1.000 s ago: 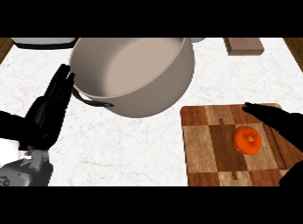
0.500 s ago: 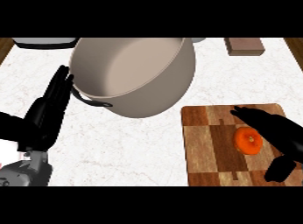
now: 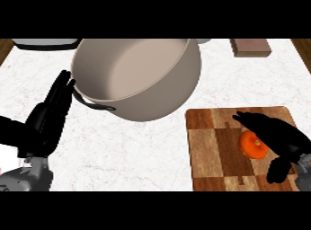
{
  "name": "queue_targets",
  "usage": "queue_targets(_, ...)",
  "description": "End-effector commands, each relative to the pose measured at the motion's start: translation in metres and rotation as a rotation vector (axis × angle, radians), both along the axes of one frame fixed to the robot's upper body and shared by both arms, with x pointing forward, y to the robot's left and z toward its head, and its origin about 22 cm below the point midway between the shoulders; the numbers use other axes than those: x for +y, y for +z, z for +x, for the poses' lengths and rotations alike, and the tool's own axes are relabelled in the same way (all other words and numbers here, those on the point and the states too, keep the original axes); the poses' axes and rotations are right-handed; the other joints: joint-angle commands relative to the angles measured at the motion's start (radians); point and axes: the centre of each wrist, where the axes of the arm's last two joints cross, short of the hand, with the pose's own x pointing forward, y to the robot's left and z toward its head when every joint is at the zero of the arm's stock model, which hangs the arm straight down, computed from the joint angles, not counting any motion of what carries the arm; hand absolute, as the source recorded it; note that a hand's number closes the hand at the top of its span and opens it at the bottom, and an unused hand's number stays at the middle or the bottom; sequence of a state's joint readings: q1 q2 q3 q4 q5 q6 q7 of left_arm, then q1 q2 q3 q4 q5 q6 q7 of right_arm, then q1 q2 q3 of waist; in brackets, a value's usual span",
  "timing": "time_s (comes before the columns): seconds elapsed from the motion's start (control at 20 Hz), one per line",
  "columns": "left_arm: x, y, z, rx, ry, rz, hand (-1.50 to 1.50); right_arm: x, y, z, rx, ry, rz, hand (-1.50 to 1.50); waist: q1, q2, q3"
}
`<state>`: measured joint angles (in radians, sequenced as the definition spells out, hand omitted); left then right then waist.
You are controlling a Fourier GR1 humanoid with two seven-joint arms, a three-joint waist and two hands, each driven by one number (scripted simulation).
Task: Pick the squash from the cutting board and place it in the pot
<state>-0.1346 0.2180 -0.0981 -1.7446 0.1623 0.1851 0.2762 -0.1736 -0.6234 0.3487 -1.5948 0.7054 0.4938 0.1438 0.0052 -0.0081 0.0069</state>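
The squash (image 3: pixel 251 144), a small orange piece, lies on the right half of the wooden cutting board (image 3: pixel 211 152), which sits at the near right of the white marbled counter (image 3: pixel 138 152). The right hand (image 3: pixel 283 137) comes in from the lower right corner and is arched over the board, its fingers (image 3: pixel 251 120) reaching up and to the left past the top of the squash while the thumb (image 3: pixel 277 170) hangs down below and to the right of it. Fingers and thumb stand well apart, so the hand is spread rather than closed round the squash; its palm overlaps the squash's right edge, and it cannot be told whether the two touch. The large beige pot (image 3: pixel 175 92) stands on the counter up and to the left of the board, its mouth wide and its inside bare, with a dark handle (image 3: pixel 95 104) on its near left side. The left hand (image 3: pixel 44 123) shows at the left, fingers straight and together, pointing up toward that handle with the tips just beside the pot's wall. A brown block (image 3: pixel 250 47) lies at the far right edge of the counter.
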Motion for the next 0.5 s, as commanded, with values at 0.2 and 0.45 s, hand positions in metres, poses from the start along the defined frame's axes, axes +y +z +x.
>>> queue_targets(0.2,-0.002,-0.015,-0.004,0.095,0.006,-0.006,0.0,0.003,-0.025,0.014,0.027,-0.011,0.023,-1.5,0.0,0.009,-0.007)
queue_targets(0.45,0.009,-0.014,0.012,0.103,0.008,-0.006,0.0,0.004,-0.004,0.004,-0.053,0.129,0.13,1.5,-0.012,0.008,-0.007)
